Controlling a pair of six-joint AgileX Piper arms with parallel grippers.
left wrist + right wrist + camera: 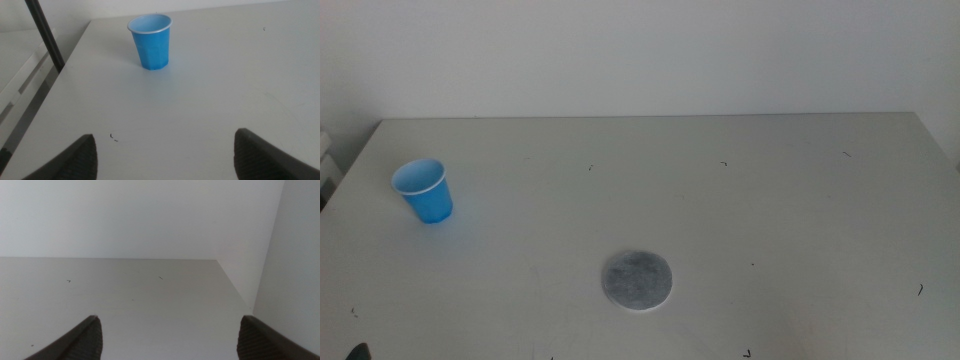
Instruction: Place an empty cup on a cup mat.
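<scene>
The blue cup (423,190) stands upright and empty at the table's far left. The left wrist view shows it (150,41) upright ahead of my left gripper (165,155), which is open, empty and well short of it. The grey cup mat (637,280) lies flat near the table's front middle, with nothing on it. My left gripper shows in the middle view only as a dark tip (358,352) at the bottom left corner. My right gripper (167,337) is open and empty over bare table, out of the middle view.
The table's left edge (70,60) runs close beside the cup, with a dark pole (45,32) beyond it. The right wrist view shows the table's far corner (220,262) against a white wall.
</scene>
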